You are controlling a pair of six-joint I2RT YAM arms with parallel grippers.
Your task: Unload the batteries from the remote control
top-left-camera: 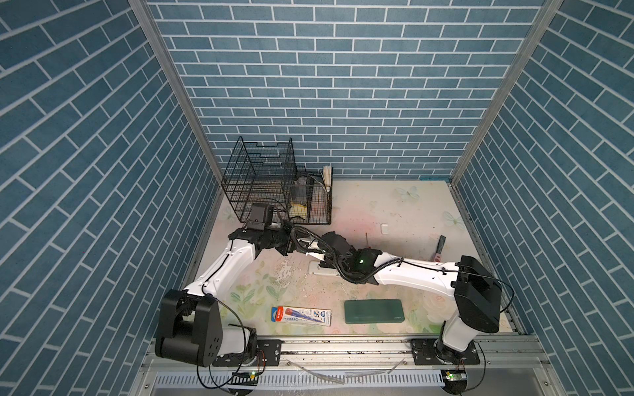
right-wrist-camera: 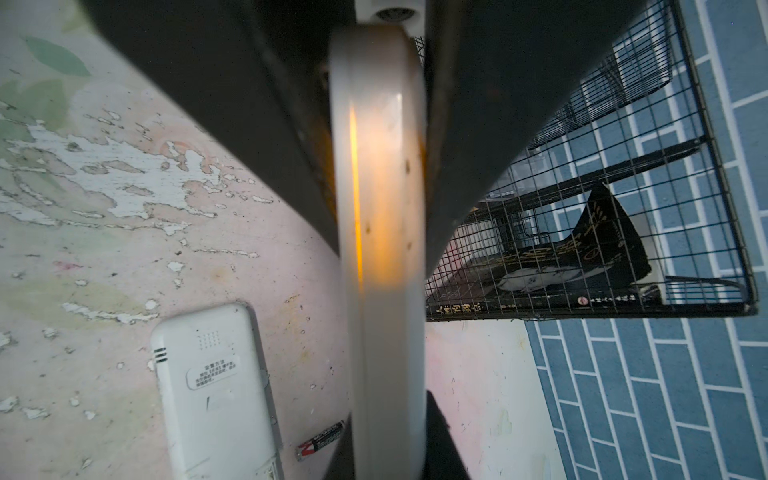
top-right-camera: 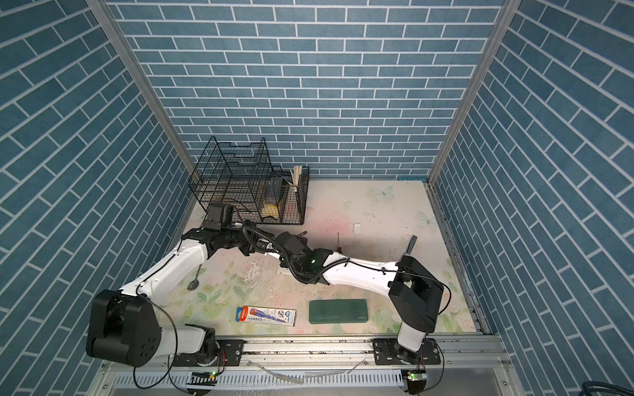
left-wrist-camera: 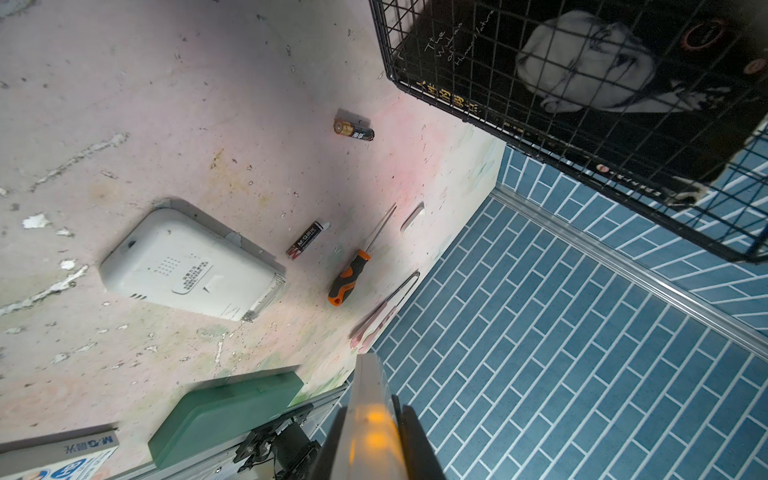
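Left fingers (left-wrist-camera: 415, 444) and right fingers (right-wrist-camera: 478, 124) clench one white slab (right-wrist-camera: 382, 187). An M&G-marked battery (left-wrist-camera: 308, 241) lies flat beyond them, white end pointing away.

Far right half of table (top-left-camera: 404, 209) open: only small white cover (top-left-camera: 384, 228) and knife (top-left-camera: 440, 246) near its right edge. Wire rack (top-left-camera: 264, 178) blocks back left corner. Green case (top-left-camera: 374, 311) and pen box (top-left-camera: 301, 315) line the front edge.

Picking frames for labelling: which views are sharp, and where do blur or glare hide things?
Both top views: sharp, evenly lit. Left wrist view: black-and-gold battery and orange-and-black-handled screwdriver crisp; white slab at the frame edge blurred, with an orange glow. Right wrist view: the same blurred white slab fills the centre; white remote sharp.
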